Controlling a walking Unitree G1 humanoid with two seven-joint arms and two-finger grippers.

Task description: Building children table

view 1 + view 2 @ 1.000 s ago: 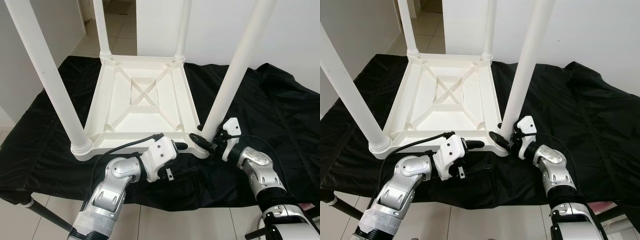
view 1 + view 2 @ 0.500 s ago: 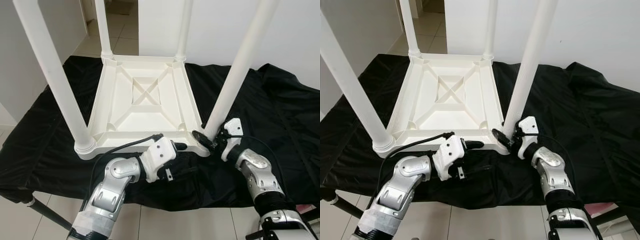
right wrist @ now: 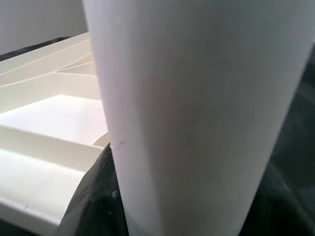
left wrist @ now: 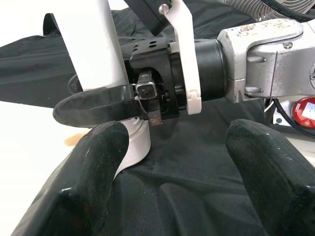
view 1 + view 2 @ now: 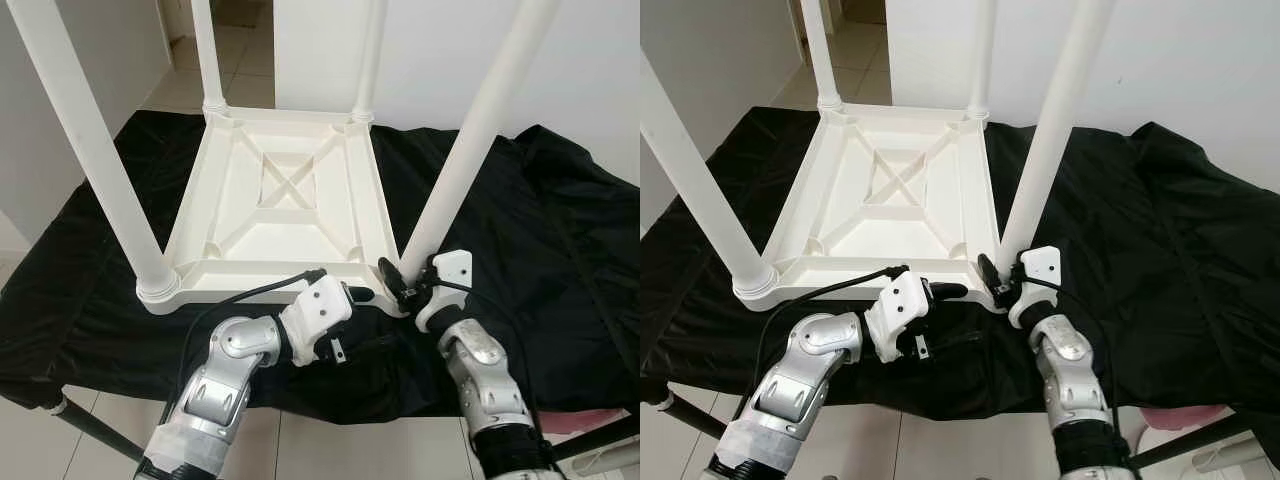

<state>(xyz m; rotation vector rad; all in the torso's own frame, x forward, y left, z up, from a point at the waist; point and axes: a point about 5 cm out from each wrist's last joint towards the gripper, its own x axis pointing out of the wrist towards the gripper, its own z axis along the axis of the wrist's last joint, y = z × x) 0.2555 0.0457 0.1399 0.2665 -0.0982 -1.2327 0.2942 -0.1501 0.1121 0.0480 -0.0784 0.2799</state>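
Gripping the base of the white round plastic leg (image 5: 462, 165) at lower centre-right, the right gripper (image 5: 398, 281) clamped it, apparently to seat it in the upturned white plastic tabletop (image 5: 283, 205) on the black cloth (image 5: 545, 215), while the left gripper (image 4: 170, 162) sat open beside that corner.

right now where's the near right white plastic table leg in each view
Left eye view: near right white plastic table leg, right of centre, base at right end effector.
Right eye view: centre-right.
Left wrist view: upper left.
Right wrist view: close up, centre.
Shared landmark: black cloth.
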